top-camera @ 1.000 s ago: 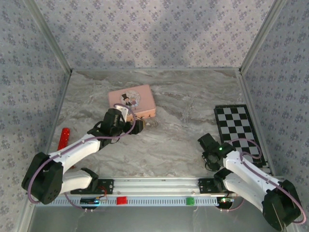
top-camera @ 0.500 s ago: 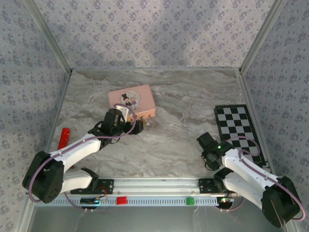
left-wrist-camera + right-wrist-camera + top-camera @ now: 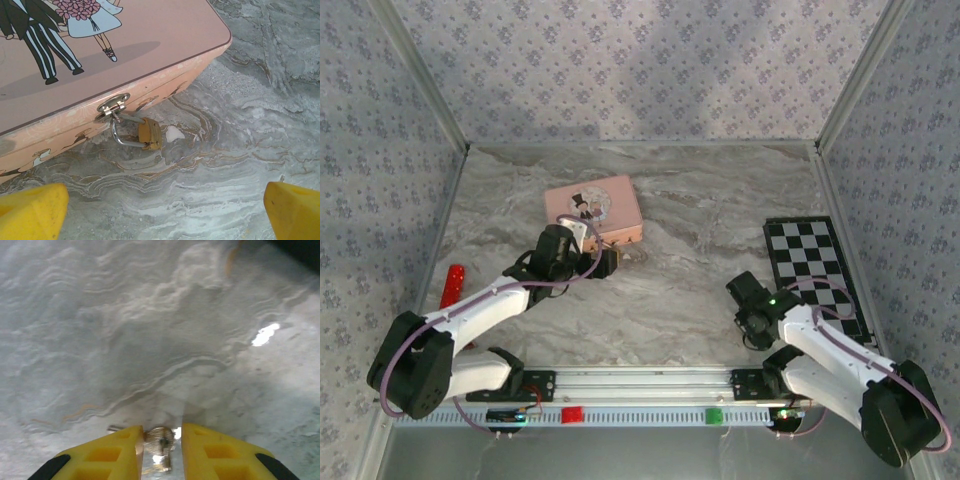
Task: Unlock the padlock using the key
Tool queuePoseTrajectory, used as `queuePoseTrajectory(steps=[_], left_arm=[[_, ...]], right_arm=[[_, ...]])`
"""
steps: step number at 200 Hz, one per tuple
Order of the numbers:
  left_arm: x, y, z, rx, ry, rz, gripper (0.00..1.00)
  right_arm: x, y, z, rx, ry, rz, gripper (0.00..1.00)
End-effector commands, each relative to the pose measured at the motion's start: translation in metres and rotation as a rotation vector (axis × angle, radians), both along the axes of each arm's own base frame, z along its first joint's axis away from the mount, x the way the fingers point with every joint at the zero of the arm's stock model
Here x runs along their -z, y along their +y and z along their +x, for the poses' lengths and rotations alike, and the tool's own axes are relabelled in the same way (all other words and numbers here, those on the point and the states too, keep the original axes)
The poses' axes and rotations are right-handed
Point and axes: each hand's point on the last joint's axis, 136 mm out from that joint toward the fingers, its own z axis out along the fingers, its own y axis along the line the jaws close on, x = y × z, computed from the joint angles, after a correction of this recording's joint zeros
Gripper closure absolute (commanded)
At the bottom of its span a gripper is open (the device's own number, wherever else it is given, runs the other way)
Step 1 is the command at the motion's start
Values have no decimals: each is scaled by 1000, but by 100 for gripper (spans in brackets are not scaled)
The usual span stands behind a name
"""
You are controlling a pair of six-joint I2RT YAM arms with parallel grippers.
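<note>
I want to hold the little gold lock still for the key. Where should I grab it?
I'd pinch the padlock by its brass body, coming from the table side: the shackle is hooked through the latch of the pink tin, which blocks the far side.

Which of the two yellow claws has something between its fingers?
The right gripper: it grips a small key. The left gripper gapes wide, empty.

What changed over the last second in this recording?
The right gripper drifted slightly left, toward the middle of the table, with the key between its fingers. Nothing was taken or released. The left gripper stays open over the padlock, which still hangs on the pink box's latch.
</note>
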Motion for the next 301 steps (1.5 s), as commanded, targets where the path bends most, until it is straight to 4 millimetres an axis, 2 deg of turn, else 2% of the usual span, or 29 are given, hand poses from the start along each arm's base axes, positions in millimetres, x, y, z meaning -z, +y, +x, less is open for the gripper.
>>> queuePoseTrajectory(steps=[1,87,125,168,206,257,277,301], left_arm=[[-7,-3,5,6,-37,3,0],[-6,-1,5,2,-39,10,0],[-7,0,6,-3,-40,14,0],[-6,0,6,-5,-40,16,0],[-6,0,5,-3,-40,18,0],[-5,1,6,-4,-37,21,0],[-5,0,6,-3,-37,22,0],[-4,0,7,-3,-35,23,0]], right_arm=[[-11,11,15,-26,-45,28,73],[-5,9,8,-25,-14,22,75],[-3,2,-3,-27,54,-26,69],[-2,7,3,-48,48,-28,69],[2,8,4,-54,51,-32,75],[1,10,5,-61,41,-24,88],[-7,11,10,-83,10,-26,94],[-27,14,27,-153,-70,-36,98]])
